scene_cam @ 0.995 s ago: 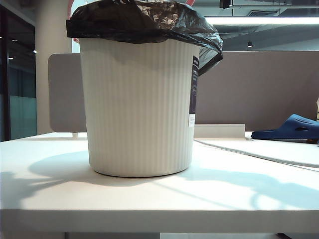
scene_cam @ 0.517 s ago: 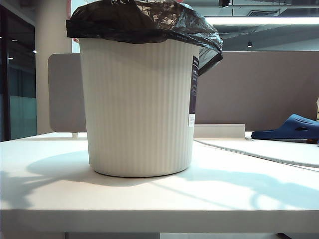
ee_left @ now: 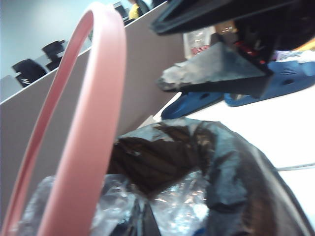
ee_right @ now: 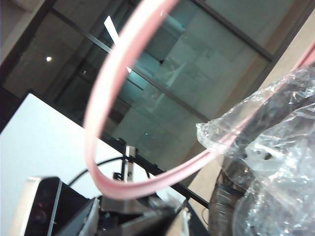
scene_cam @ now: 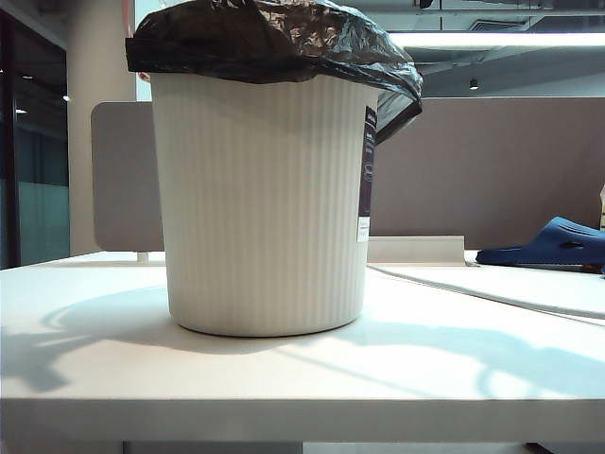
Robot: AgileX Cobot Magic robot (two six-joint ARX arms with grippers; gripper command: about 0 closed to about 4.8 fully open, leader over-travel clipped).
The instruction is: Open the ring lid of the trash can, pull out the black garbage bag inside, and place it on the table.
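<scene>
One trash can on your tabletop, one black garbage bag draping its rim. Your left gripper, above the bag, is shut on the single ring lid; the right gripper is partly open.

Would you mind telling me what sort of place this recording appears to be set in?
Probably an open-plan office or lab: a white table backed by a grey partition panel, long ceiling lights, glass walls, and office chairs beyond the partition.

Non-task items: grey partition panel runs across the rear. Blue slipper lies just in front of the partition, far right end. White cable runs nr the slipper, toward the front. Ceiling strip light above the partition, lit.
</scene>
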